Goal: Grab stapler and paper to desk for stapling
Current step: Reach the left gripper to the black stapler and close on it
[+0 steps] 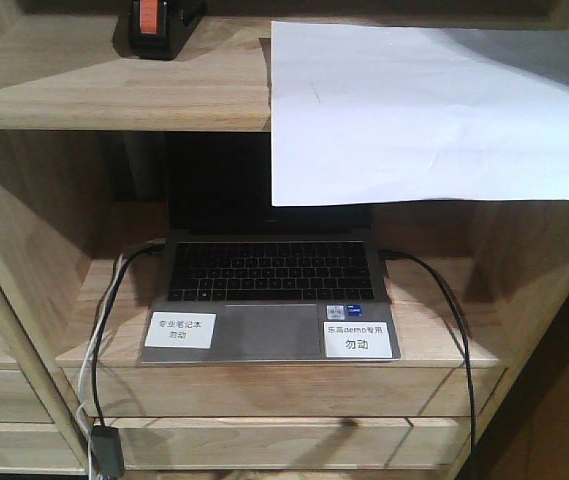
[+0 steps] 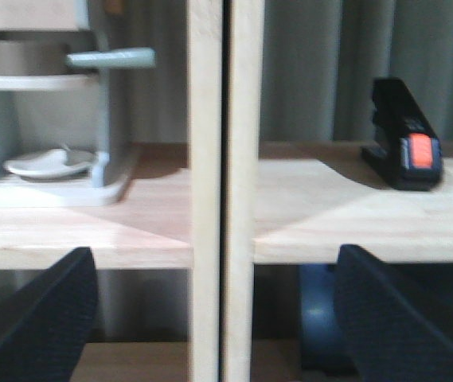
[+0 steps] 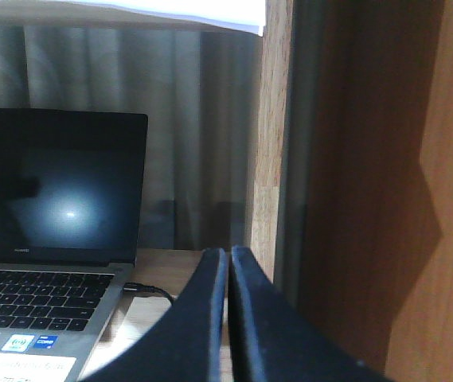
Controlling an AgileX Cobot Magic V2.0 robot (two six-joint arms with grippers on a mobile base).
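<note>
Left tool (image 2: 214, 259) wide open, empty; right tool (image 3: 228, 253) pinched together, empty. Risk: left tool could strike shelf post (image 2: 210, 119) before stapler (image 2: 405, 147); overhanging paper (image 1: 434, 110) might slip.

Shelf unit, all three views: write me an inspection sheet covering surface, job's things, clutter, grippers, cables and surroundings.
Surface: wooden upper shelf; the desk is not in view.
Job's things: stapler stands at the shelf's left; paper lies at the right, its front edge overhanging and covering part of the laptop screen.
Clutter: open laptop on the lower shelf, two white labels on its palm rest.
Grippers: left gripper open, empty, facing the shelf edge; right gripper shut, empty, beside the laptop.
Cables: black cable at the laptop's right; black and white cables at its left, hanging over the shelf front.
Surroundings: grey curtain behind; grey rack with a white dish in the neighbouring compartment.
</note>
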